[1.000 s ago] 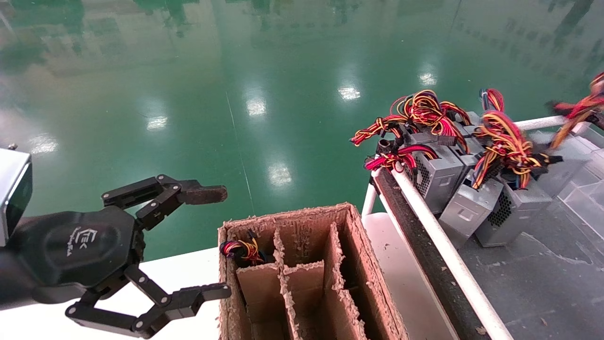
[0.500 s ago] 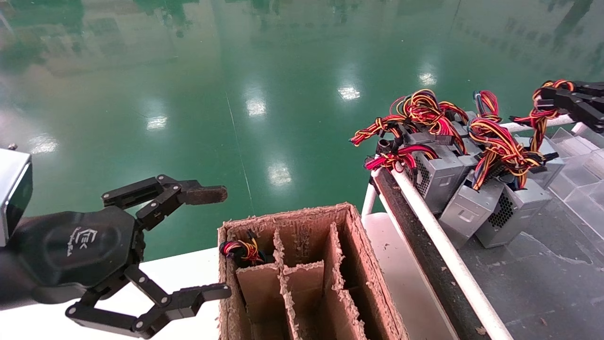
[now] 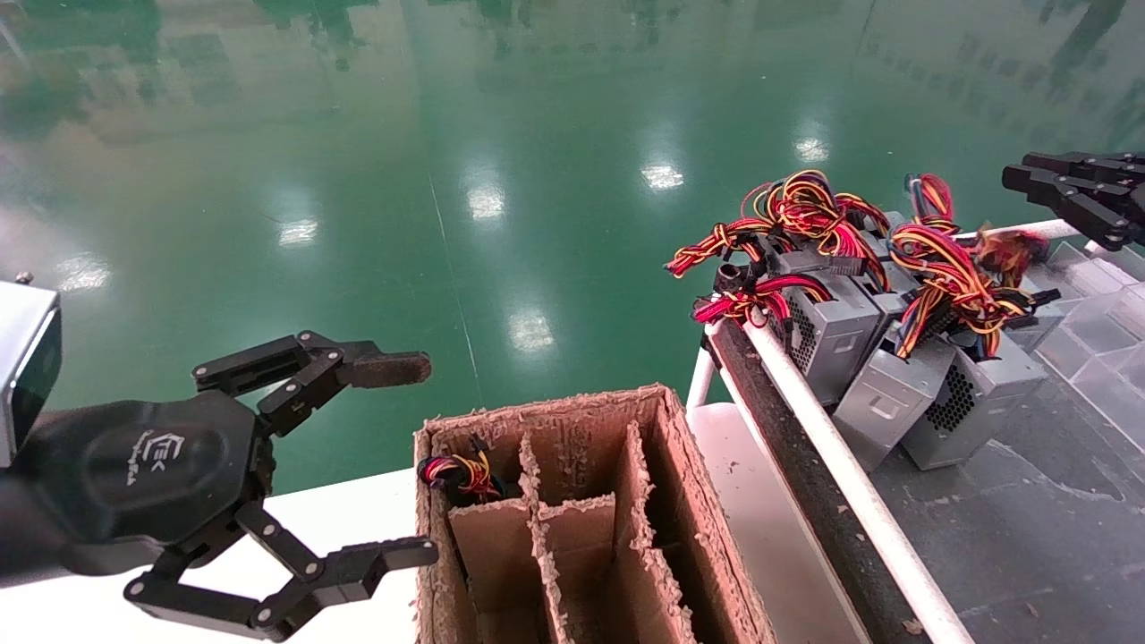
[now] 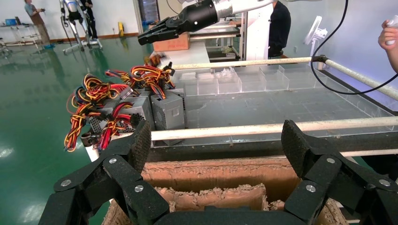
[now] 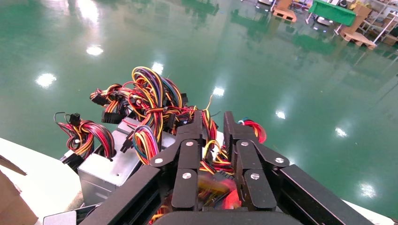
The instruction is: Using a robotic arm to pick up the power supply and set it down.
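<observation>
Several silver-grey power supplies [image 3: 832,335] lie piled on the dark table at the right, with red, yellow and black wires [image 3: 805,210] on top. My right gripper [image 3: 1015,170] hangs above and to the right of the pile, fingers a narrow gap apart and holding nothing. A blurred wire bundle [image 3: 1011,243] lies below it on the pile. In the right wrist view the wires [image 5: 150,108] show beyond the right gripper [image 5: 213,119]. My left gripper [image 3: 422,458] stands open beside the cardboard box [image 3: 572,411], empty.
The cardboard box has dividers; wires [image 3: 456,474] stick out of its far left compartment. A white rail [image 3: 832,456] edges the dark table. Clear plastic trays [image 3: 1109,358] sit at the right. Beyond is green floor.
The right gripper, shut on a wire bundle half a second ago, has let go; the bundle has dropped onto the pile. The left arm has not moved.
</observation>
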Controlling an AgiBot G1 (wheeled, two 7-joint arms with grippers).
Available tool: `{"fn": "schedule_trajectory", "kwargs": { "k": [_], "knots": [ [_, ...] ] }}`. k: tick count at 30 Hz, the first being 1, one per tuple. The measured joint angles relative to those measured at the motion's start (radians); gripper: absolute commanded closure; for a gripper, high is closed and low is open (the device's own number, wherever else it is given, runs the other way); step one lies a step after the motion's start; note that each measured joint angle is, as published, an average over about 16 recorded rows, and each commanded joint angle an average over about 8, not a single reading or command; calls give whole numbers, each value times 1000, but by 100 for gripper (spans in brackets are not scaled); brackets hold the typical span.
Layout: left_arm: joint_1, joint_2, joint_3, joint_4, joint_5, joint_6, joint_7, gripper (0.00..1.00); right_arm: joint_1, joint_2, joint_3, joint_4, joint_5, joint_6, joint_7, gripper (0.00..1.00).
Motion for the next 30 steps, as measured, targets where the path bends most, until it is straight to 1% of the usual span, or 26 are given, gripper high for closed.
{"fn": "schedule_trajectory", "kwargs": {
  "k": [8,18,24,30],
  "knots": [
    [0,0,0,0,0,0,0,0,5,9,7,1,10,-20,12,0],
    [0,0,0,0,0,0,0,0,18,26,27,16,44,-81,70,0],
    [0,0,0,0,0,0,0,0,-16,35,39,82,82,-111,115,0],
    [0,0,0,0,0,0,0,0,-90,42,48,198,131,-125,153,0]
  ]
}}
